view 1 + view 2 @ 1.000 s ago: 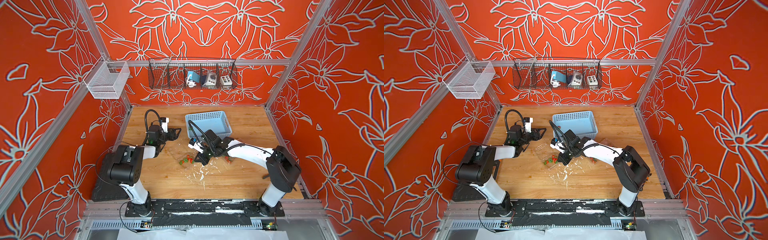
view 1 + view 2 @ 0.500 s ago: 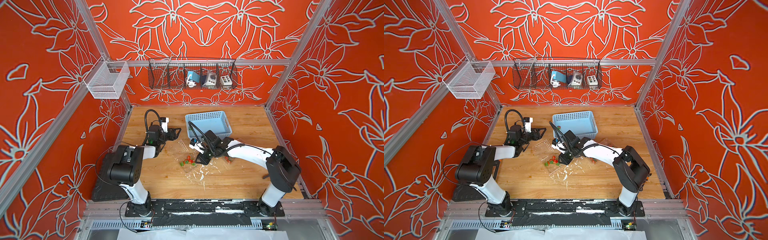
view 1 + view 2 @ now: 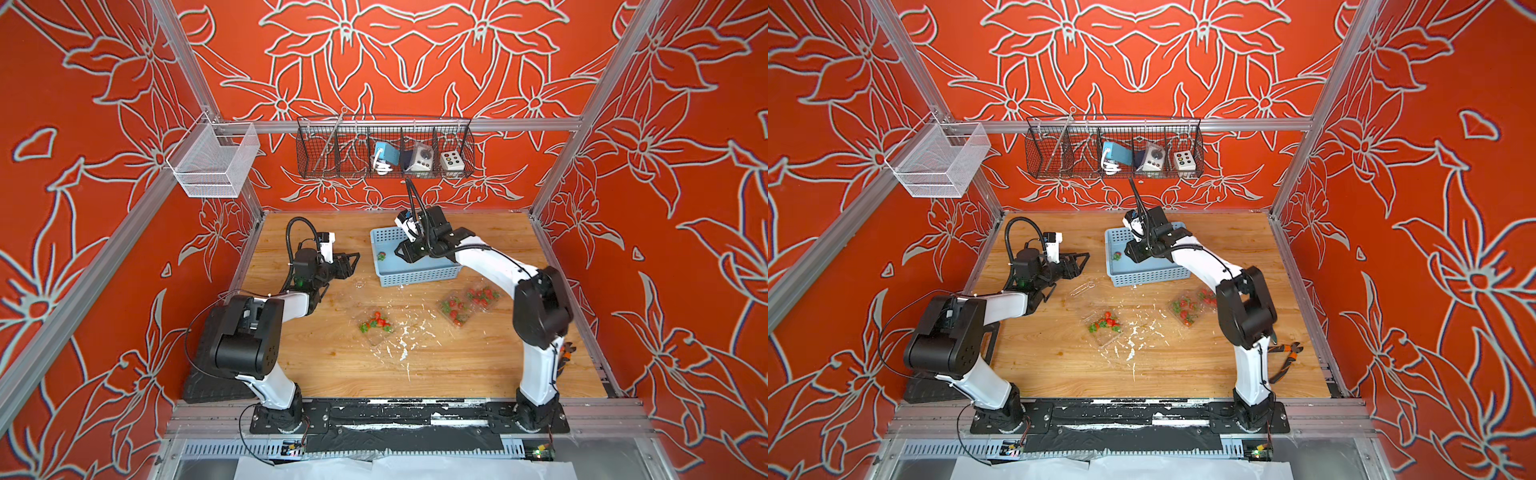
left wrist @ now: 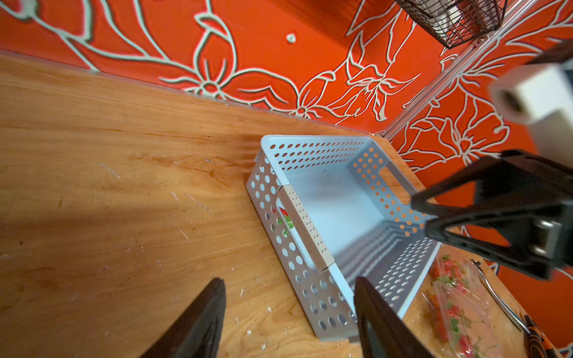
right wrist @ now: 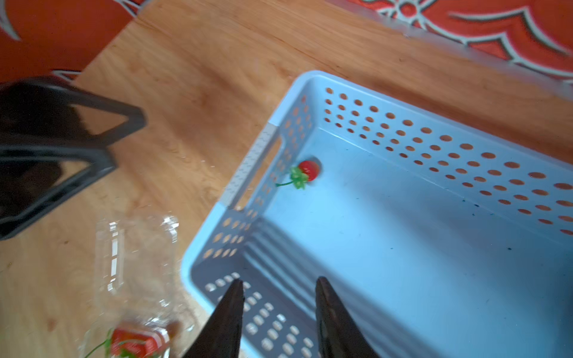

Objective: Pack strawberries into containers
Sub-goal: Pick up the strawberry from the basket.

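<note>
The white wire mesh basket [image 3: 212, 166] is hanging on the side rail, high above and behind the left gripper [image 4: 288, 322]. That gripper is hovering low over the scratched wooden tabletop [image 3: 332, 365], and its black fingers [image 4: 198, 322] are standing spread with nothing between them. Just ahead of its tips the light blue perforated plastic basket [image 4: 297, 210] is sitting on the wood.

Beside the left gripper, toward the robot's base, a clear plastic clamshell container [image 3: 376, 332] is lying open, and a small cluster of red strawberries [image 3: 376, 322] is resting in it.

The right gripper [image 5: 280, 316] is hovering over the blue basket's near wall, its fingers parted and empty. Ahead of its tips a single red strawberry with a green cap [image 5: 308, 170] is lying on the basket floor, against the wall with the handle slot.

Above and beyond this gripper a black wire basket [image 3: 384, 147] is hanging on the back wall. It is holding a blue device and two pale button boxes; any lettering on them is too small to read.

Behind the right gripper, beside its arm's elbow, two more clear clamshell containers [image 3: 455, 309] [image 3: 482, 296] are lying side by side with strawberries inside. Orange-handled pliers [image 3: 1285, 357] are lying near that arm's base.
</note>
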